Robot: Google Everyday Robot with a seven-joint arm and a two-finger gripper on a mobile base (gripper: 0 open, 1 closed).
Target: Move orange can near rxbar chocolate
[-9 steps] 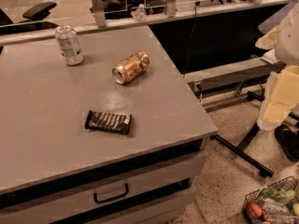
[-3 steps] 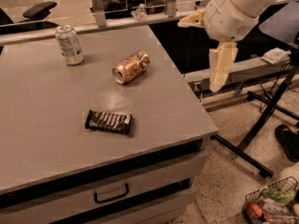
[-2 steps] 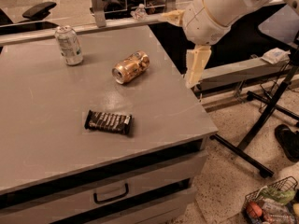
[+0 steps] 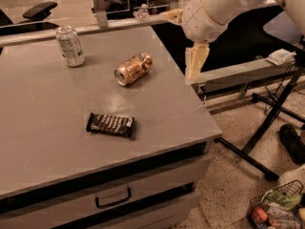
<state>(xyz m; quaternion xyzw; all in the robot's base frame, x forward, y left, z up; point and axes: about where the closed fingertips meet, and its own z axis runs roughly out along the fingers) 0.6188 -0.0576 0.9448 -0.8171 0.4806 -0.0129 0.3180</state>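
Note:
The orange can lies on its side on the grey table, back centre-right. The rxbar chocolate, a dark wrapper with white lettering, lies flat nearer the front, about a can's length from the can. My gripper hangs off the table's right back edge, to the right of the can and above table height. It is open and empty, with one pale finger pointing down and the other pointing left.
A white-and-green can stands upright at the back left. The table has a drawer with a handle. A black stand's legs, a shoe and a wire basket sit on the floor at right.
The arm has come in from the right edge of view and moved left toward the table's right back edge. The cans and the bar have not moved.

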